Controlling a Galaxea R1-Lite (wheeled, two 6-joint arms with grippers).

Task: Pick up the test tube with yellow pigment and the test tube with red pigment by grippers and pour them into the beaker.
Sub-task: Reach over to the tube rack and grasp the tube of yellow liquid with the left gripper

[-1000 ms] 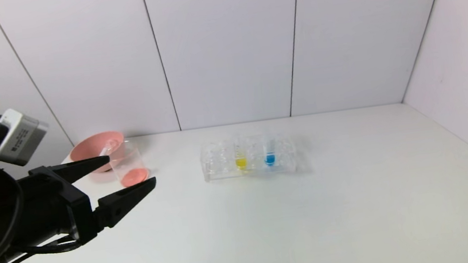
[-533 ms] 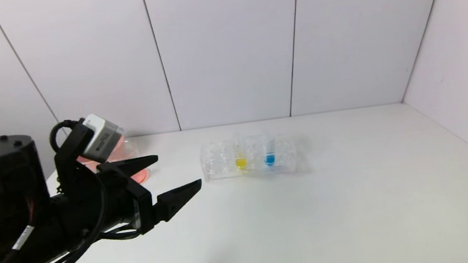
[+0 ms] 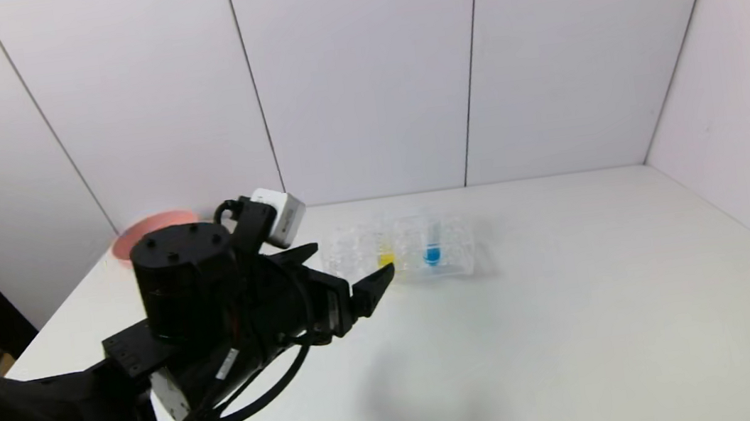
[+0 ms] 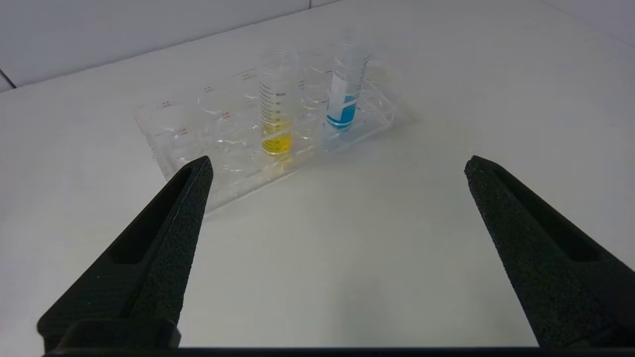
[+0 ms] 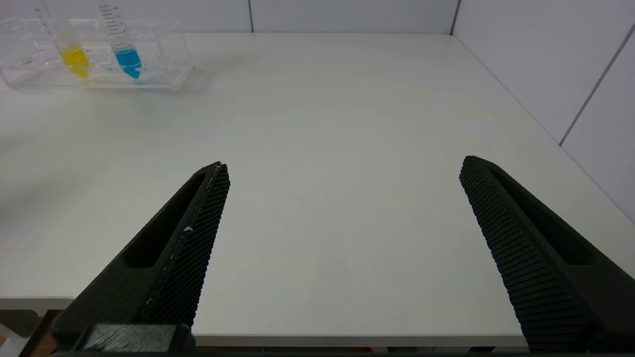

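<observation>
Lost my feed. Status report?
Left gripper open, short of rack. Yellow tube racked beside blue tube. Right gripper open, parked. Nothing between.

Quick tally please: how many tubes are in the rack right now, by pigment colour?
Yellow: 1, the test tube with yellow pigment
Blue: 1, the blue-tipped tube
Red: 0 in the rack
Total: 2

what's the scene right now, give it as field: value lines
left gripper: open, empty, above the table, short of the rack
right gripper: open, empty, near the table's front edge, idle
yellow tube: upright in the rack
blue tube: upright in the rack, beside the yellow tube
rack: clear, on the table toward the back wall
pink bowl: back left, partly hidden by the left arm
red tube: not seen
beaker: not seen
</observation>
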